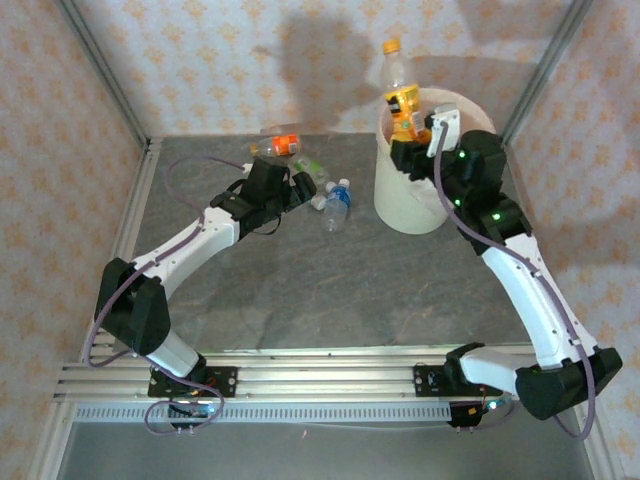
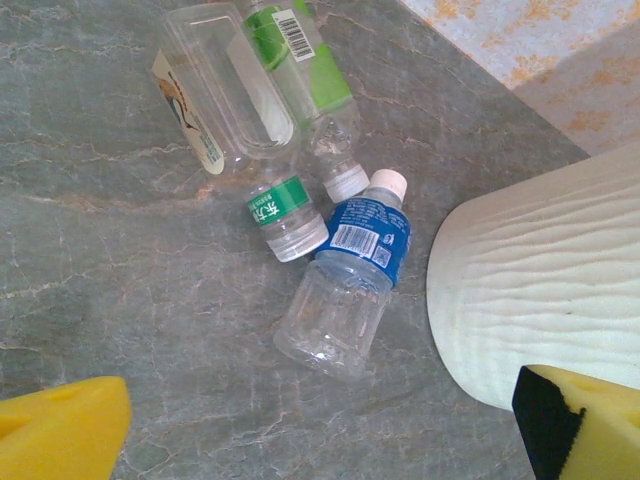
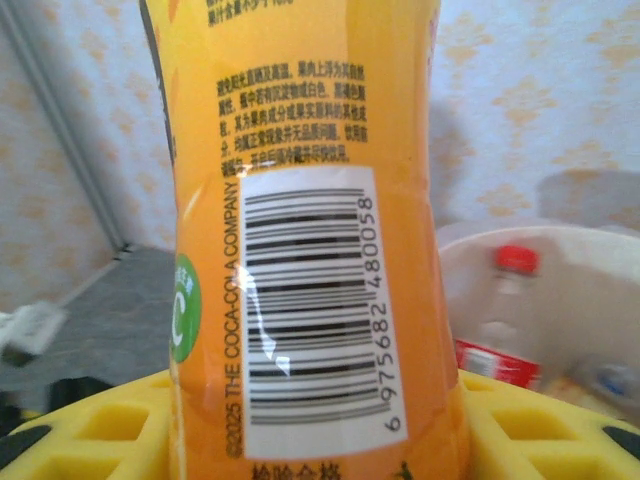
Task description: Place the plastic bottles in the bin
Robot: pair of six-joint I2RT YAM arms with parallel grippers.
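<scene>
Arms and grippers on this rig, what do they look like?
Left arm and right arm: white link shells, black joint housings, a purplish cable looped along each. Green lights on the right arm. Left gripper and right gripper have black bodies; their fingers wear yellow foam-like pads, the right ones moulded with square recesses.

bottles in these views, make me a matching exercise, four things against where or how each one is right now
1 orange-label bottle
2 blue-label bottle
3 red-capped bottle
4 left gripper

a lying on the table
b open, above the table
c inside the bin
d upright, clamped in the right gripper

Pairs: 1-d, 2-a, 3-c, 4-b
</scene>
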